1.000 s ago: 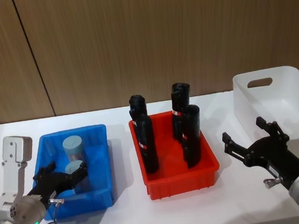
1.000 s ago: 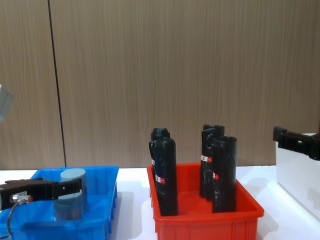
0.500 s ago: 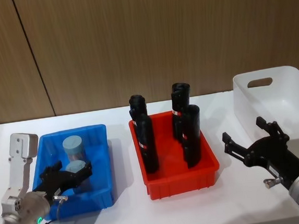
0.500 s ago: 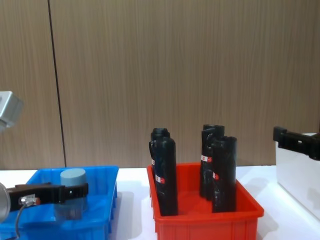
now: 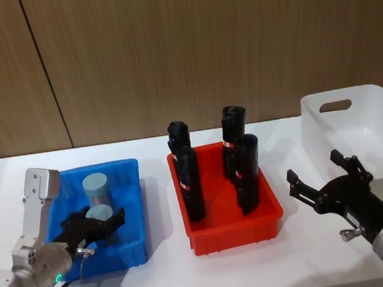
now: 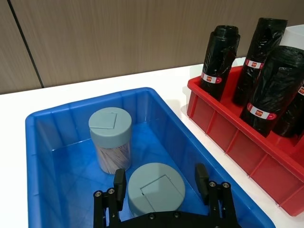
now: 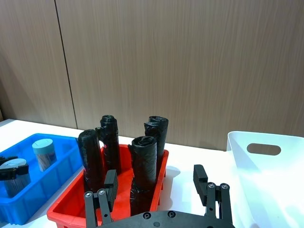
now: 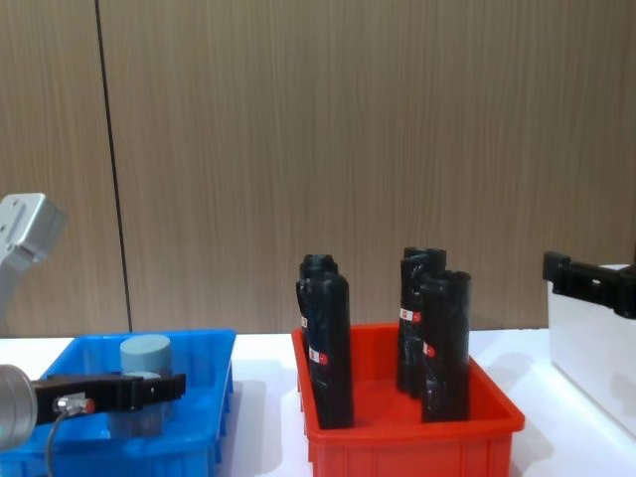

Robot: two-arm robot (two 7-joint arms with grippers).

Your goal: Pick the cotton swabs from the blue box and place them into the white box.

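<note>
Two cotton swabs containers with grey-blue lids stand in the blue box [image 5: 134, 209]. The far one [image 5: 96, 186] [image 6: 110, 140] stands free. My left gripper [image 5: 102, 216] [image 6: 160, 180] is open and straddles the near one [image 5: 99, 210] [image 6: 156, 191], with one finger [image 6: 119, 183] on each side and small gaps showing. In the chest view the left gripper [image 8: 149, 390] sits inside the blue box [image 8: 199, 348]. My right gripper [image 5: 312, 166] [image 7: 155, 179] hangs open and holds nothing, just in front of the white box [image 5: 370, 118] [image 7: 266, 173].
A red bin [image 5: 233, 232] with several upright black rolls [image 5: 246, 172] stands between the blue box and the white box. White tabletop [image 5: 163, 280] lies in front of the bins. A wooden wall runs behind.
My left gripper has moved forward and rightward in the blue box, its fingers now further along the near cotton swabs container. The right arm has not moved.
</note>
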